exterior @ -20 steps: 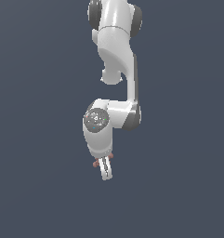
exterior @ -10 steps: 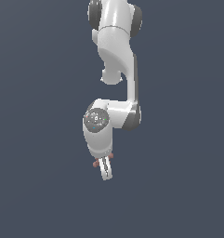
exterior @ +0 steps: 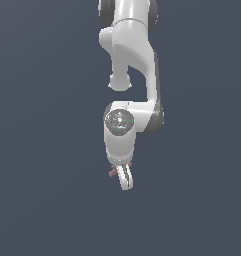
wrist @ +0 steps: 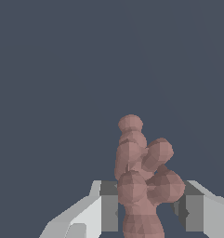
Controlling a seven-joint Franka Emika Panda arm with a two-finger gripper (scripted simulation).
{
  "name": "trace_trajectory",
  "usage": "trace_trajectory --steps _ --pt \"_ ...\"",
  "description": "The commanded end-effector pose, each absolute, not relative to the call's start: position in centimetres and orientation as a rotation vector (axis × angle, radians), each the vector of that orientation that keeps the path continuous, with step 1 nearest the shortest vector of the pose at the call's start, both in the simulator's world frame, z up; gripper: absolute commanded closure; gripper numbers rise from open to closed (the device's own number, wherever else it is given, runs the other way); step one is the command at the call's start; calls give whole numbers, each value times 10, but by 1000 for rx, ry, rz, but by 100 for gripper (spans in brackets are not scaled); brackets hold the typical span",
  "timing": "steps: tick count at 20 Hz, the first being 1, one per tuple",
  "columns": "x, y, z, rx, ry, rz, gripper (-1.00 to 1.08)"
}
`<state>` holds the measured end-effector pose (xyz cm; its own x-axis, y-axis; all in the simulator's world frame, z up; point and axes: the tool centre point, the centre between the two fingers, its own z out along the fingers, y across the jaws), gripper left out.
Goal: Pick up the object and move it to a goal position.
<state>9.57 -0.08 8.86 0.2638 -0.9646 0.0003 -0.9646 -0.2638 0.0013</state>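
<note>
Against a plain dark grey backdrop, the object [wrist: 142,179], a knobbly reddish-brown lump, is held between the fingers of the pincer [exterior: 123,178], which is closed on it below the white arm [exterior: 134,75], presumably so that it can be carried to the goal.

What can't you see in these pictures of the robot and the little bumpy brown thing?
- Exterior view: the object is too small to make out its shape, and the tool hides most of it.
- Wrist view: the object's lower end is cut off by the picture's edge.
- Wrist view: the fingers flank the object, but whether they touch it is unclear.
- Neither view shows a goal marker or any surface.
</note>
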Motion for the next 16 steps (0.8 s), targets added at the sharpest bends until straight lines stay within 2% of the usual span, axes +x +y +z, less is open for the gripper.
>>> trace_trajectory --steps 1,9,16 --pt "92 23 100 2499 -1904 0 108" --pt "82 101 137 2499 -1904 0 108" --pt "79 135 153 2499 -1904 0 108"
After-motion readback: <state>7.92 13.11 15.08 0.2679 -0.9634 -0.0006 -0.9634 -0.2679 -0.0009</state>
